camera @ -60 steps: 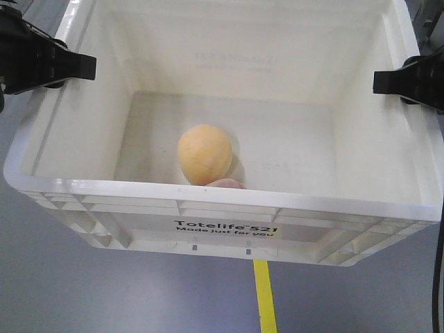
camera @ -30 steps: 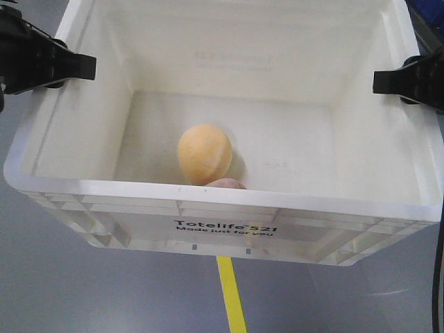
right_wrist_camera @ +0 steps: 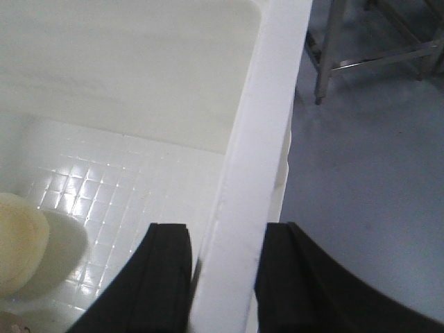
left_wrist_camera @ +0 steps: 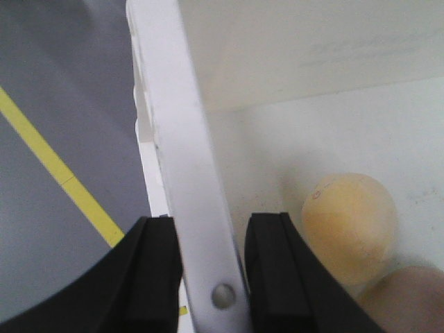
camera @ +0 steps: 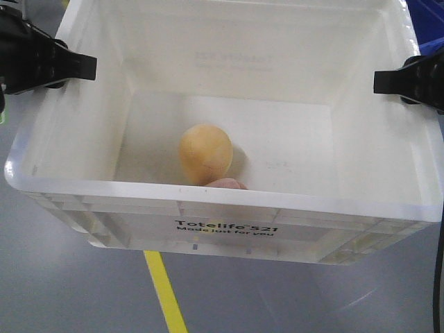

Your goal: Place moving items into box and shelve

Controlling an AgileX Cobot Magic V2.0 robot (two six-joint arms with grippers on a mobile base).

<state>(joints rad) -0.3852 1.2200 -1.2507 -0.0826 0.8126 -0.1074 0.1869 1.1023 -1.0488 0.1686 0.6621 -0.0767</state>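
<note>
The two black fingers of the left gripper stand on the two sides of the left wall of the box, one finger outside and one inside. Both press against the white rim, so this gripper is clamped on the box. The right gripper does the same on the right wall: its dark fingers lie flat against the rim from both sides, and I see no gap between them and the plastic.

In the front view the two grippers come to the box from opposite sides, at about the same height, near the far half of its side walls.

Inside the box, the pale yellow-orange lump lies on the bottom, a little left of the middle and closer to the near wall than to the far wall. The pinkish-brown lump lies just beside it, against the near wall. The rim hides most of this lump, and only its top shows. The left wrist view shows the two lumps touching or almost touching; I cannot tell which.

On the outside of the near wall there is a black print, "Totelife 521 Made just for you".

Below the near wall of the box the grey floor shows, with a yellow line going out from under the box. Past the far right corner of the box a part of a blue bin is visible.
</note>
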